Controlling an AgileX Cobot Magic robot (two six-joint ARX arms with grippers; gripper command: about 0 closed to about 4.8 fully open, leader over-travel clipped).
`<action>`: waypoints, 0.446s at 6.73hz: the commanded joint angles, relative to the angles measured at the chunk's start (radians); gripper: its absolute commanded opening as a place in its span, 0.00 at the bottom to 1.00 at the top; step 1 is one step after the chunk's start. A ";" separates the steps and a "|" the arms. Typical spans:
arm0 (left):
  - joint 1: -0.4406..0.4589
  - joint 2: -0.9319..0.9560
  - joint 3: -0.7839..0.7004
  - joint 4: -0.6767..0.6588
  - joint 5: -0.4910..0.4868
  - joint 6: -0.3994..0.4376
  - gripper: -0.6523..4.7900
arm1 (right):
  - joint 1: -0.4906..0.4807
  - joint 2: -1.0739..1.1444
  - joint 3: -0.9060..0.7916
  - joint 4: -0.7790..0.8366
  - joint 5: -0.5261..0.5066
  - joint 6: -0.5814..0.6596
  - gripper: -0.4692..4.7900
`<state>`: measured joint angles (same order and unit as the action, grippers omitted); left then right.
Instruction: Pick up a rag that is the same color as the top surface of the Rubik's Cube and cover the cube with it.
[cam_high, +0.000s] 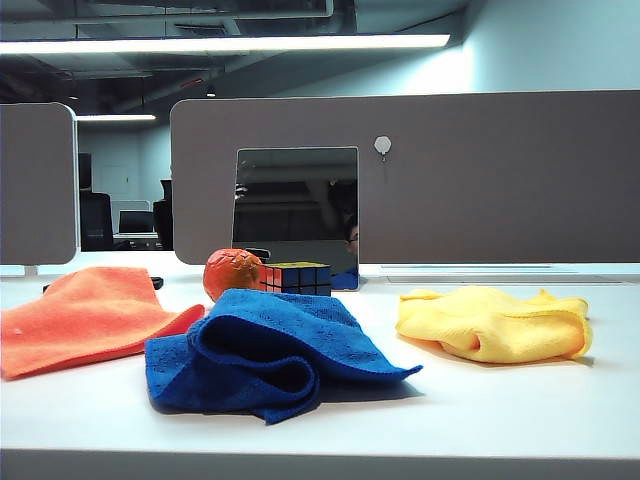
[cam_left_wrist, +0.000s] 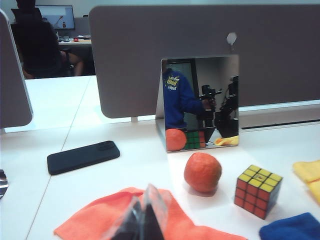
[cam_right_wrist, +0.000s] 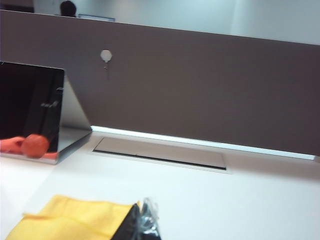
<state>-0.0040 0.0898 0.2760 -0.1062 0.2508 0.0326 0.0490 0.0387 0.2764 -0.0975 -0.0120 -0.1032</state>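
Note:
The yellow rag (cam_high: 495, 322) lies crumpled at the right of the table; it (cam_right_wrist: 65, 217) lies well away from my right gripper (cam_right_wrist: 145, 212), which is shut with nothing in it. The Rubik's Cube (cam_high: 297, 277), yellow on top, stands behind the blue cloth, next to an orange fruit. In the left wrist view the cube (cam_left_wrist: 257, 191) sits on bare table beyond my left gripper (cam_left_wrist: 147, 200), whose fingers meet, shut and empty, over the orange cloth (cam_left_wrist: 105, 220). Neither gripper shows in the exterior view.
A blue cloth (cam_high: 270, 350) lies bunched in the middle front and an orange cloth (cam_high: 85, 315) at the left. An orange fruit (cam_high: 232, 274) sits left of the cube. A mirror (cam_high: 296, 210) stands against the partition behind. A black phone (cam_left_wrist: 83, 156) lies at the far left.

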 joint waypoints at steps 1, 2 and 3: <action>-0.001 0.014 0.050 -0.057 0.124 0.004 0.11 | 0.000 0.122 0.130 -0.086 -0.068 -0.010 0.08; -0.002 0.019 0.050 -0.062 0.180 -0.002 0.11 | 0.000 0.190 0.195 -0.134 -0.082 -0.010 0.08; -0.002 0.019 0.052 -0.101 0.241 -0.053 0.11 | 0.001 0.399 0.397 -0.227 -0.177 -0.008 0.08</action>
<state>-0.0040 0.1081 0.3195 -0.2016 0.4698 -0.0128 0.0498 0.4122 0.6399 -0.3149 -0.1562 -0.1116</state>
